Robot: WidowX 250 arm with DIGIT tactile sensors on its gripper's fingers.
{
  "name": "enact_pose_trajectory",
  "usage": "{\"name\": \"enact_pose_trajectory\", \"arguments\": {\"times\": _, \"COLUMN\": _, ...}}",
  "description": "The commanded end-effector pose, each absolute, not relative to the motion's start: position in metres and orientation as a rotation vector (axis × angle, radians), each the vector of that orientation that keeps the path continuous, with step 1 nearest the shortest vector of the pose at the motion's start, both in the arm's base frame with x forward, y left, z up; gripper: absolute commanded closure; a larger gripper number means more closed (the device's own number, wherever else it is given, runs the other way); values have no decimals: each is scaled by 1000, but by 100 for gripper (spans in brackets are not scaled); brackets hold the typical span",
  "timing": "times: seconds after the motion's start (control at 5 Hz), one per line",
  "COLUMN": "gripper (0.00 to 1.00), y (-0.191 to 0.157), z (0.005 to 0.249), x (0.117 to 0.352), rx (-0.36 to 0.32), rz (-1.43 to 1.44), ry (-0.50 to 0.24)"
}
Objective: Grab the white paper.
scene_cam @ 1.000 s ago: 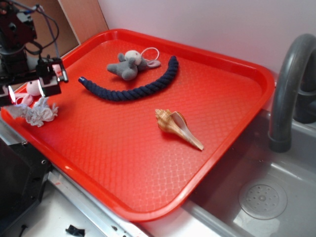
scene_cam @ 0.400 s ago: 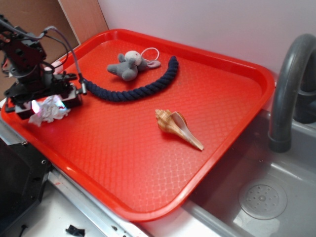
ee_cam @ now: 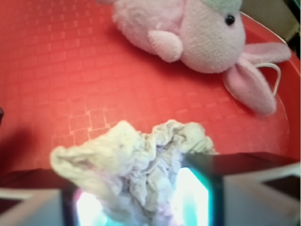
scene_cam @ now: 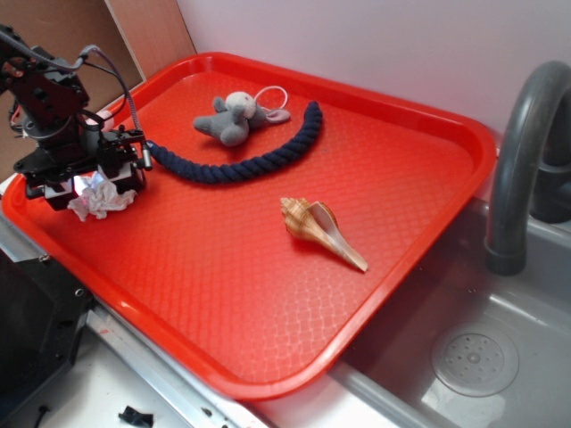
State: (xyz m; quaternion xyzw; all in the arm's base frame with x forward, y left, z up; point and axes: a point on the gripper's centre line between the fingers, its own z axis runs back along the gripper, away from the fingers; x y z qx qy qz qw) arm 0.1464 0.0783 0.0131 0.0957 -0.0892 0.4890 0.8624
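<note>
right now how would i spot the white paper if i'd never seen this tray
Start at the big red tray beside the sink and go to its near left corner, where the robot's hand sits. The white paper is the crumpled wad between the hand's fingers. It is wrinkled and jagged, unlike the smooth pink plush toy just behind it and the navy rope further in.
</note>
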Motion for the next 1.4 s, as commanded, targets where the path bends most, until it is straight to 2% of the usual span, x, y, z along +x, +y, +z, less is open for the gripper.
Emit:
{"name": "enact_pose_trajectory", "arguments": {"times": 0.0, "gripper": 100, "y": 72, "z": 37, "x": 145, "rx": 162, "rz": 845, "ry": -156}}
{"name": "enact_pose_trajectory", "arguments": {"times": 0.2, "gripper": 100, "y": 61, "z": 70, "x": 160, "rx": 153, "rz": 614, "ry": -81}}
{"name": "enact_pose_trajectory", "arguments": {"times": 0.4, "gripper": 100, "y": 31, "z": 109, "x": 171, "rx": 61, "rz": 371, "ry": -99}}
{"name": "enact_pose_trajectory", "arguments": {"times": 0.6, "gripper": 100, "y": -5, "z": 147, "x": 179, "rx": 0, "rz": 191, "ry": -115}}
{"name": "enact_pose_trajectory", "arguments": {"times": 0.8, "gripper": 100, "y": -30, "z": 177, "x": 179, "rx": -48, "rz": 152, "ry": -153}}
{"name": "enact_pose_trajectory", "arguments": {"times": 1.0, "gripper": 100, "y": -49, "z": 197, "x": 177, "rx": -90, "rz": 128, "ry": -185}}
{"name": "enact_pose_trajectory", "arguments": {"times": 1.2, "gripper": 100, "y": -40, "z": 184, "x": 181, "rx": -59, "rz": 173, "ry": -106}}
